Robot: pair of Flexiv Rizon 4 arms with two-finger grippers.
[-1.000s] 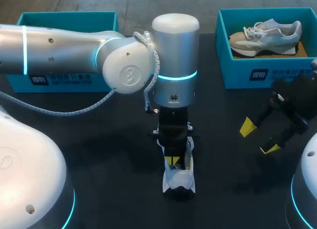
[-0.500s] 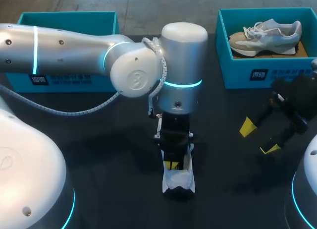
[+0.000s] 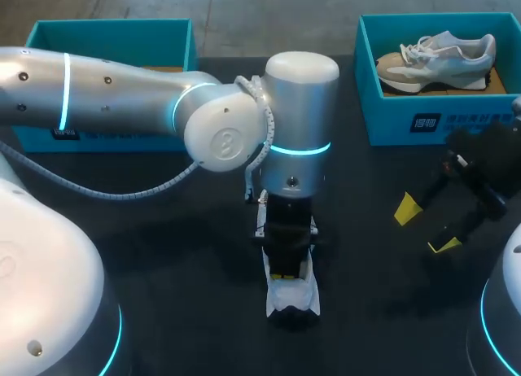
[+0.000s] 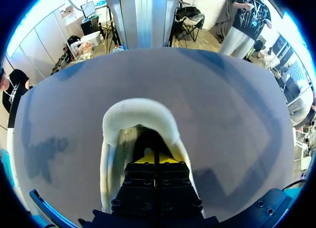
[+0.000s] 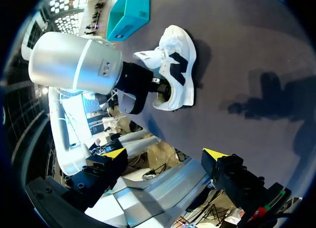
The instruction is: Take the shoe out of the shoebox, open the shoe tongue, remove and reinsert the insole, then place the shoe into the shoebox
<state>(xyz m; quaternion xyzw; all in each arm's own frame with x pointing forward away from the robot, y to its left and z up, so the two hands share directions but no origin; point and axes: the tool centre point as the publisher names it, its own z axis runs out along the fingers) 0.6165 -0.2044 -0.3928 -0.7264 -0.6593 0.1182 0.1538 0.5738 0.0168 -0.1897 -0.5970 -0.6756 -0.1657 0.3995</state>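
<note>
While down at mid-table, pinched shut; off at right, spread wide

Have the left gripper (image 4: 154, 159) down in the mouth of a white low-top sneaker with a black side mark (image 3: 295, 299), yellow tips pressed together inside it; cannot tell of any catch between them. See that shoe upright on the dark table (image 3: 163, 246), well apart from both boxes. Hold the right gripper (image 3: 425, 225) spread wide and empty, off to the right. See a teal cardboard shoebox (image 3: 114, 34) far left, a second teal box (image 3: 387, 120) far right with a grey-beige sneaker (image 3: 444, 57) in it.
</note>
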